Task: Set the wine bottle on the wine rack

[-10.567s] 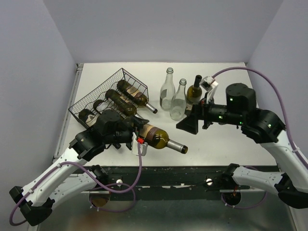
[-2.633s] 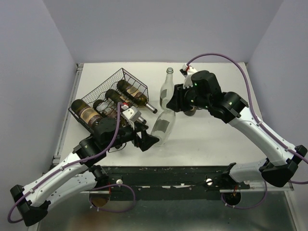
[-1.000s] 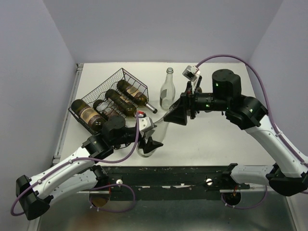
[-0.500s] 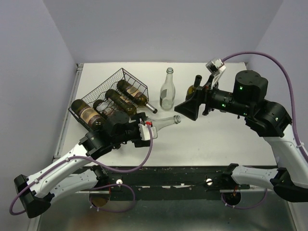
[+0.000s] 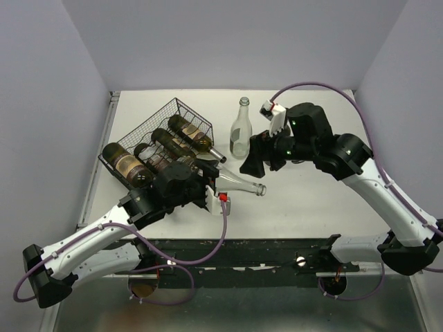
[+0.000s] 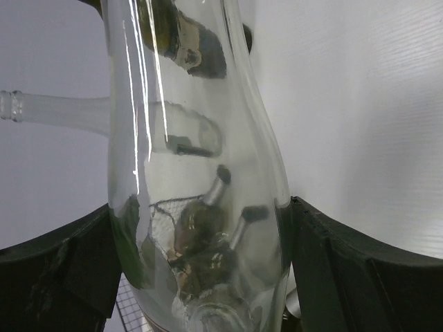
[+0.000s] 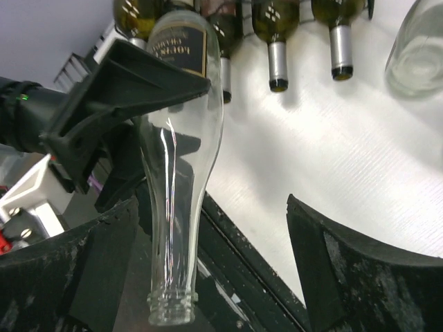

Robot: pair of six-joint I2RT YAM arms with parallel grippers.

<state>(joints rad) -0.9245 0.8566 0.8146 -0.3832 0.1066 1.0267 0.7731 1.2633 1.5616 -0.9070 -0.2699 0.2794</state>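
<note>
The clear wine bottle (image 5: 235, 182) has passed to the left gripper (image 5: 210, 185), which clamps its body, neck pointing right, just beside the wine rack (image 5: 149, 135). The right gripper (image 5: 250, 160) stands wide and empty. Racking remains

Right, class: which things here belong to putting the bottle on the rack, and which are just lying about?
Job in hand: clear wine bottle, gripped in the left hand; wine rack; right hand, open nearby.
Lying about: upright clear bottle; dark bottles already in the rack.
</note>
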